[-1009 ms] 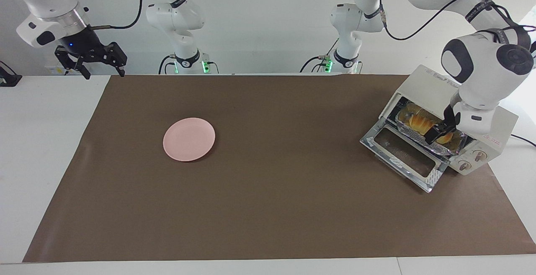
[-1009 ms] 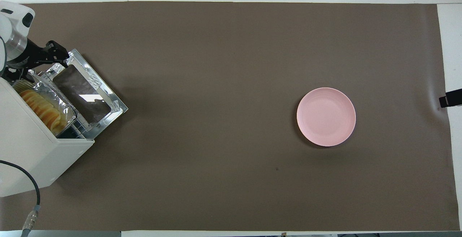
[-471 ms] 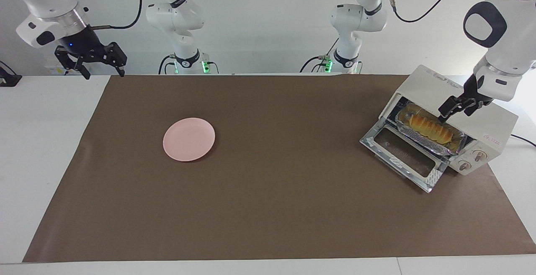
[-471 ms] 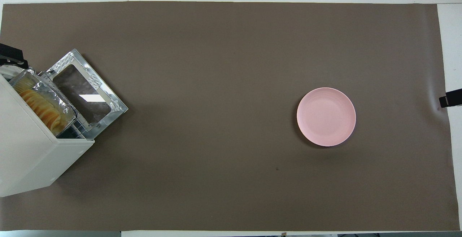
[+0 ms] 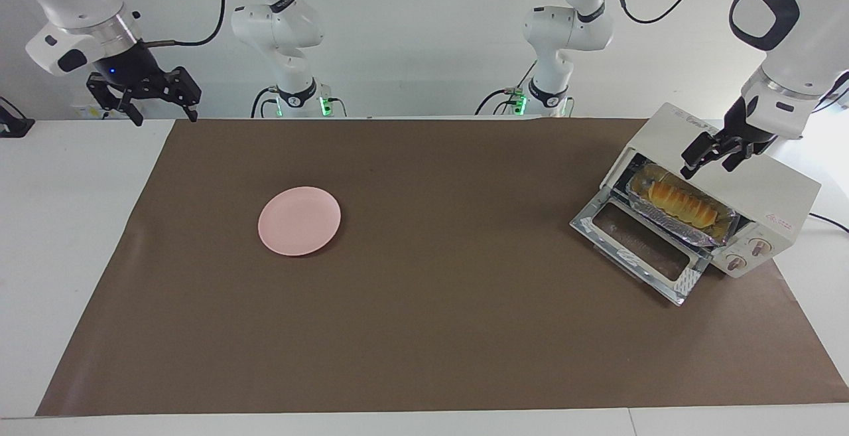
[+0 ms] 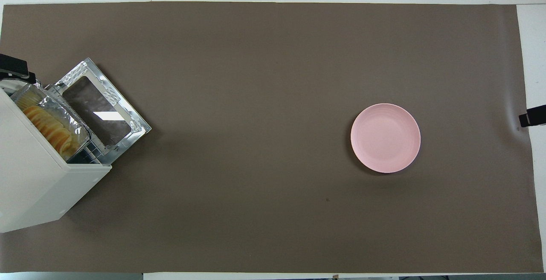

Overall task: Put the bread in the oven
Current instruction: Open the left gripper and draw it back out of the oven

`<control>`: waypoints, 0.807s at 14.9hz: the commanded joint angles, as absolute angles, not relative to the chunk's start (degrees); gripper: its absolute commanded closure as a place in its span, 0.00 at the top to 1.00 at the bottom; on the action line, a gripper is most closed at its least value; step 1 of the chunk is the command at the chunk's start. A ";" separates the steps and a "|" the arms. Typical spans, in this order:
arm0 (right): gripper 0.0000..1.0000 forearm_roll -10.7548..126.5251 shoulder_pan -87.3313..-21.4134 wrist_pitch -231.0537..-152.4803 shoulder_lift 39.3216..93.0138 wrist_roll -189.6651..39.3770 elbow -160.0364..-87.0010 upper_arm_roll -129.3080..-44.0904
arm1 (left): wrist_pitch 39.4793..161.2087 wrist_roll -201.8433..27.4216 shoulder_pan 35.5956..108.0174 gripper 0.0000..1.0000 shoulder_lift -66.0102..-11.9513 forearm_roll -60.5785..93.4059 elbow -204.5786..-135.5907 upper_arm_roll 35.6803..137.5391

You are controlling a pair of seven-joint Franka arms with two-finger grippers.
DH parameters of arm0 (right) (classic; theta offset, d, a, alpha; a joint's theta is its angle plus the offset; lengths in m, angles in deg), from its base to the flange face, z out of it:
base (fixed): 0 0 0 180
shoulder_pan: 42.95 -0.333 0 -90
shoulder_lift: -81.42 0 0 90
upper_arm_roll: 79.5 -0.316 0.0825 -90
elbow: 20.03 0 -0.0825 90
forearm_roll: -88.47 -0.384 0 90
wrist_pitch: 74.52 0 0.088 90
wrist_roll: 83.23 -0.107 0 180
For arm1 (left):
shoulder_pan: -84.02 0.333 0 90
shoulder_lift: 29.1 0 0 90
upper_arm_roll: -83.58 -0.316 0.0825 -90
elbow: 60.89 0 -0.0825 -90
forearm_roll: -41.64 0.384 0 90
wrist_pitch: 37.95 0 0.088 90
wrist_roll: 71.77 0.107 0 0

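Note:
The cream-white oven (image 5: 763, 177) stands at the left arm's end of the table with its glass door (image 5: 637, 245) dropped open. The golden ridged bread (image 5: 682, 200) lies in a crinkled foil tray (image 5: 663, 218) on the rack inside. It also shows in the overhead view (image 6: 49, 128), in the oven (image 6: 30, 182). My left gripper (image 5: 708, 165) hangs open and empty in the air over the oven's top front edge, clear of the bread. My right gripper (image 5: 166, 116) waits open and empty above the table's edge at the right arm's end.
A round pink plate (image 5: 299, 220) lies bare on the brown mat (image 5: 424, 330), toward the right arm's end; it also shows in the overhead view (image 6: 385, 138). The open door (image 6: 100, 107) juts out over the mat in front of the oven.
My left gripper has lifted out of the oven mouth and risen over the oven's top. The bread stays in the foil tray. The right arm has not moved.

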State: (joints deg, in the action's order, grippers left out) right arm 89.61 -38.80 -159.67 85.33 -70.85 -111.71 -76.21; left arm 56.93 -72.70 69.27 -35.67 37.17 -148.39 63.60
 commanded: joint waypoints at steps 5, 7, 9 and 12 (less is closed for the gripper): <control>1.00 90.23 -38.64 -159.42 86.78 -70.31 -113.28 -76.51 | 56.36 -71.42 72.85 1.00 -28.49 36.54 -155.37 70.30; 1.00 90.23 -38.64 -159.42 86.78 -70.31 -113.28 -76.42 | 55.83 -71.50 76.62 1.00 -28.31 36.71 -155.46 75.65; 1.00 90.23 -38.64 -159.42 86.78 -70.31 -113.28 -76.42 | 54.00 -71.50 76.90 1.00 -28.22 37.15 -155.46 76.72; 1.00 90.23 -38.64 -159.42 86.78 -70.31 -113.28 -76.51 | 52.58 -71.50 80.05 1.00 -27.43 37.33 -156.51 81.01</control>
State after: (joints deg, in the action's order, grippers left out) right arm 89.61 -38.80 -159.67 85.33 -70.85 -111.71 -76.21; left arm 53.33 -72.45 76.86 -29.38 37.18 -154.15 77.41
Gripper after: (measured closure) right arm 0.000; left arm 0.000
